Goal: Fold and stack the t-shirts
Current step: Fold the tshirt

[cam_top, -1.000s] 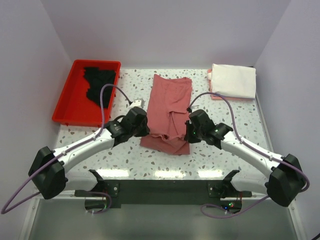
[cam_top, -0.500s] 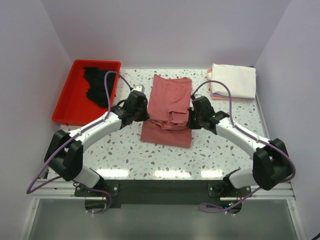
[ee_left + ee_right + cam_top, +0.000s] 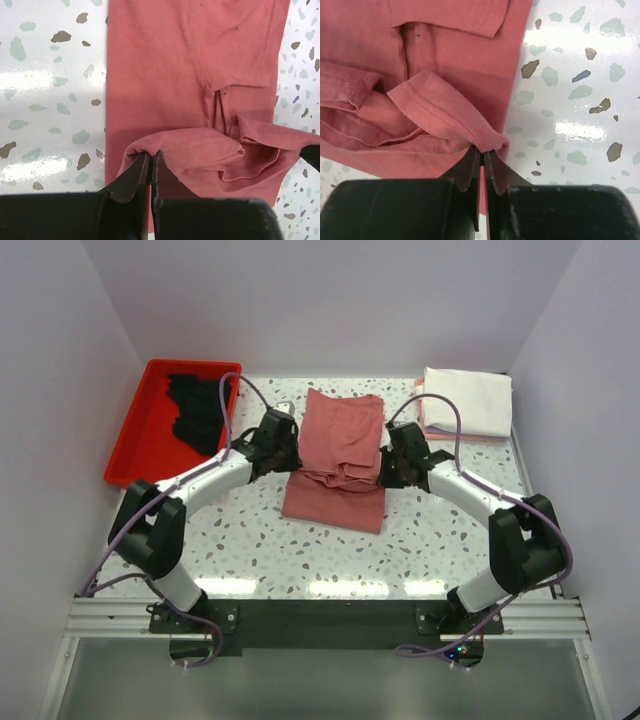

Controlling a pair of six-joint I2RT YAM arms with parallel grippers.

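Folding is half done: the left gripper (image 3: 151, 158) and right gripper (image 3: 481, 153) each pinch the rose shirt (image 3: 340, 435) by its hem, carried over its middle. A folded stack (image 3: 466, 400) lies far right, and a black shirt (image 3: 187, 408) waits far left.

Centre t-shirt (image 3: 340, 440): dusty rose, plain.
Tray (image 3: 130, 455): red.
T-shirt in tray (image 3: 195, 410): black.
Top stacked t-shirt (image 3: 468, 400): white.
T-shirt beneath it (image 3: 450, 436): pinkish.
Table (image 3: 300, 550): white, grey-brown speckles.
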